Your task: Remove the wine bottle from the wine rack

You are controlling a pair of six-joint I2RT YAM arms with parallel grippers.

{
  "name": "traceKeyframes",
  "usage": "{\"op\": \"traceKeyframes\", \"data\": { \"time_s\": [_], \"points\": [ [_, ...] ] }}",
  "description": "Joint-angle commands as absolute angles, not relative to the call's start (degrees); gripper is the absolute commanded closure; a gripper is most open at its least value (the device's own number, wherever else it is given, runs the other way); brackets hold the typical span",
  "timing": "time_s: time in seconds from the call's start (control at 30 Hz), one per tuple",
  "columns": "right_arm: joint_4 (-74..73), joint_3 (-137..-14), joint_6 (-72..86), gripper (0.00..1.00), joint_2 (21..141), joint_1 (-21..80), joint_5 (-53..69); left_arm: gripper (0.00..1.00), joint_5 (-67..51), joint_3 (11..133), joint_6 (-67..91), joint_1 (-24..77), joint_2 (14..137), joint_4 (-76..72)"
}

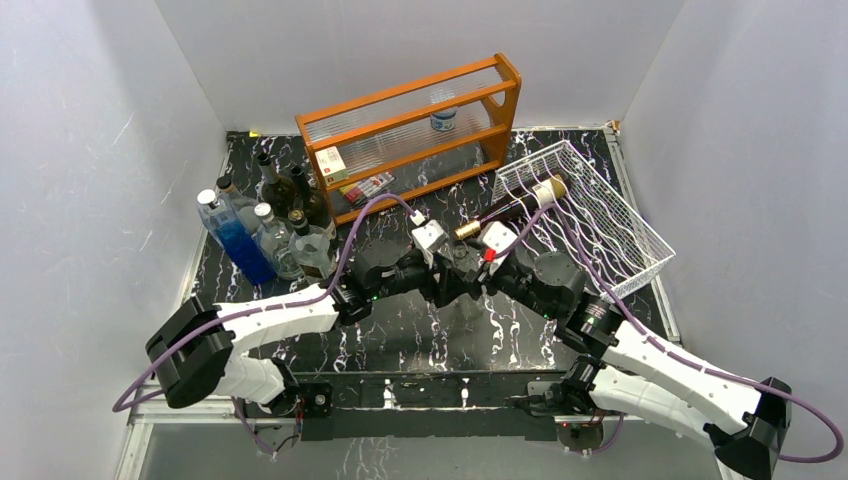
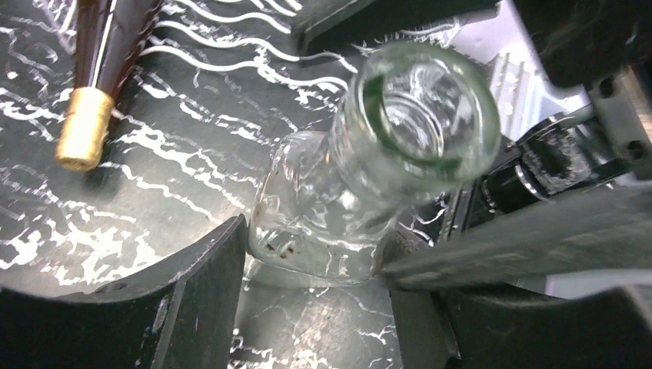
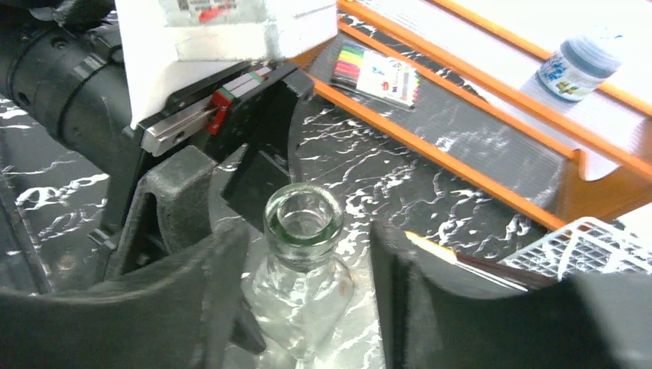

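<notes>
Both arms reach inward to the upright clear bottle (image 3: 304, 219), left claw (image 2: 311, 257) clamping its body, right claw (image 3: 307, 257) wide around its neck.

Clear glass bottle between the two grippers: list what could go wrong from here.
1. The left gripper and the open right gripper both straddle the clear bottle; they may clash or tip it.
2. The brown bottle juts neck-first from the wire rack right beside them; a bump could roll it out.

Orange shelf (image 1: 508, 100), upright bottles (image 1: 272, 230)
</notes>
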State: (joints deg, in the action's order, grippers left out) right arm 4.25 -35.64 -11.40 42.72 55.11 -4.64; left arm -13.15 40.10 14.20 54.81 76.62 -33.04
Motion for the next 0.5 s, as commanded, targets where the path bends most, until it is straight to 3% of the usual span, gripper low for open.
{"op": "traceKeyframes", "data": {
  "time_s": [0.0, 0.07, 0.47],
  "points": [
    [7.9, -37.4, -10.7, 0.08, 40.4, 55.3, -4.2, 0.67, -9.8, 41.4, 11.2, 54.2, 70.8, -30.3],
    [7.7, -37.6, -11.0, 0.02, 39.7, 55.3, -4.0, 0.72, -8.9, 41.8, 10.1, 54.2, 68.9, -26.1],
    [2.4, -39.0, -15.5, 0.02, 35.4, 55.3, -11.7, 0.79, 1.7, 40.9, 10.8, 54.1, 53.4, -4.6]
  ]
}}
